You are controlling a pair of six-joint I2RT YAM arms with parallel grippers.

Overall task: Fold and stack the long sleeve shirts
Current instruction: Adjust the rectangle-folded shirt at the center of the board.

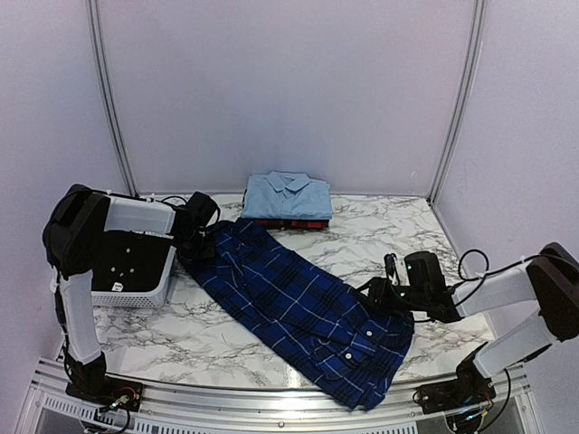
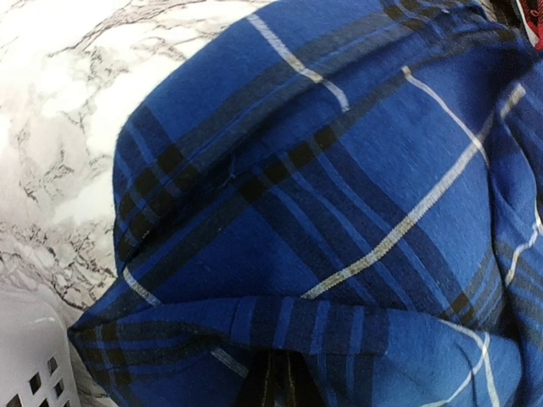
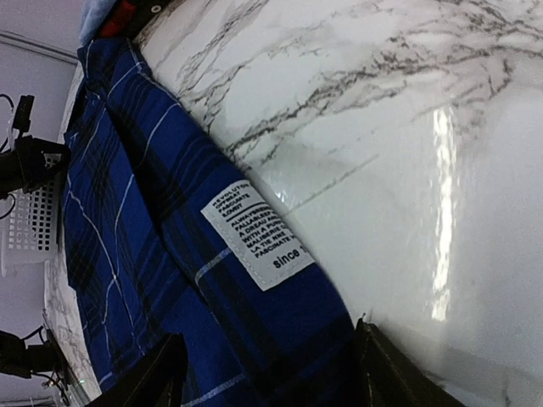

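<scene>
The navy blue plaid shirt (image 1: 298,307) lies spread diagonally across the marble table. My left gripper (image 1: 194,240) is at its far left end, shut on the cloth. In the left wrist view the plaid fabric (image 2: 339,212) drapes over the left gripper (image 2: 288,381) and hides most of its fingers. My right gripper (image 1: 384,294) stands open at the shirt's right edge. Its fingers straddle the cloth (image 3: 144,254) just below a white label (image 3: 254,233), with the right gripper (image 3: 267,360) low on the table. The folded light blue shirt (image 1: 288,194) sits on the folded red-and-black plaid shirt (image 1: 289,222) at the back.
A white slotted basket (image 1: 136,289) stands at the table's left edge, under the left arm, close to the shirt's left end (image 2: 25,356). Bare marble (image 1: 407,226) lies between the folded stack and the right arm. Purple walls enclose the table.
</scene>
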